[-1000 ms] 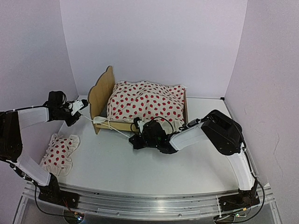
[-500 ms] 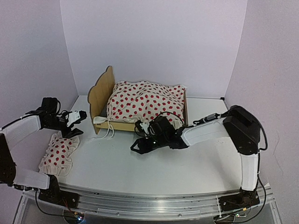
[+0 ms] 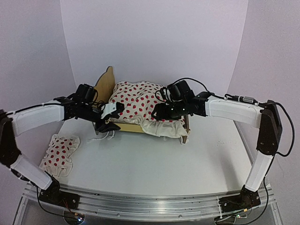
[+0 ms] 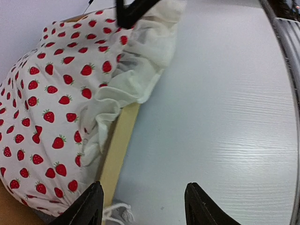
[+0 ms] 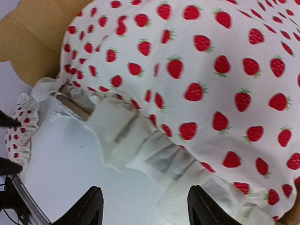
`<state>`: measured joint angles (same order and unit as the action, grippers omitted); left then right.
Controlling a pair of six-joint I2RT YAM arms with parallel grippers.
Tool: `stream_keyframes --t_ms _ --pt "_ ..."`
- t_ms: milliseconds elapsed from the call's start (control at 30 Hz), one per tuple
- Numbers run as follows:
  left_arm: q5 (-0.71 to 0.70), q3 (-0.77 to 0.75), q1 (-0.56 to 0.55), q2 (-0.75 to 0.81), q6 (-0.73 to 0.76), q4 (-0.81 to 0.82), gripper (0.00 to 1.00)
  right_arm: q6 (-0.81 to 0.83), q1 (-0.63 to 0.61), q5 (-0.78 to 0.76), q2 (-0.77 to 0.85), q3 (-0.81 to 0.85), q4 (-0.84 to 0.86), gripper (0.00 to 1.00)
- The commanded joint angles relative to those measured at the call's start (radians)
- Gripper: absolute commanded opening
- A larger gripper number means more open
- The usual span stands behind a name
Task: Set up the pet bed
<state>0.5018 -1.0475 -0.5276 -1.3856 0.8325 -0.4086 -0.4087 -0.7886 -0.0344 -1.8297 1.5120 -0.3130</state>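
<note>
Left pincer (image 4: pixel 143 187) and right pincer (image 5: pixel 145 190) are both apart, empty. Ruffled cloth (image 3: pixel 140 98) droops off the pet bed (image 3: pixel 107 82), so a low pass might snag and drag it.

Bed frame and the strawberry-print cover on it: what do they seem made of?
Light wooden bed frame with scalloped headboard: probably bare plywood, matte pale tan, thin panels. Cream strawberry-print ruffled cover: soft woven cloth, perhaps cotton; it wrinkles and its ruffle drapes over the frame.

White table (image 3: pixel 140 166) bears pet bed (image 3: pixel 106 85) (pillow (image 3: pixel 58 152) beside).
</note>
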Motion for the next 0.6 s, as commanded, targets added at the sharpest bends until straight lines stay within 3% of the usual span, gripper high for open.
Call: stream_keyframes --t_ms 0,133,367,567 --pt "-0.145 -0.233 0.006 -0.276 -0.085 0.099 0.53 -0.030 0.013 -0.079 -0.006 0.035 -0.111 0.62" --pt "-0.123 -0.393 0.000 -0.441 -0.036 0.066 0.47 -0.020 0.014 -0.087 0.004 0.016 -0.112 0.61" --pt "-0.140 -0.473 -0.017 -0.556 0.017 0.016 0.36 -0.035 0.014 -0.088 0.038 -0.046 -0.110 0.60" --pt "-0.150 -0.475 -0.017 -0.592 0.053 -0.030 0.39 -0.031 0.014 -0.089 0.046 -0.064 -0.110 0.60"
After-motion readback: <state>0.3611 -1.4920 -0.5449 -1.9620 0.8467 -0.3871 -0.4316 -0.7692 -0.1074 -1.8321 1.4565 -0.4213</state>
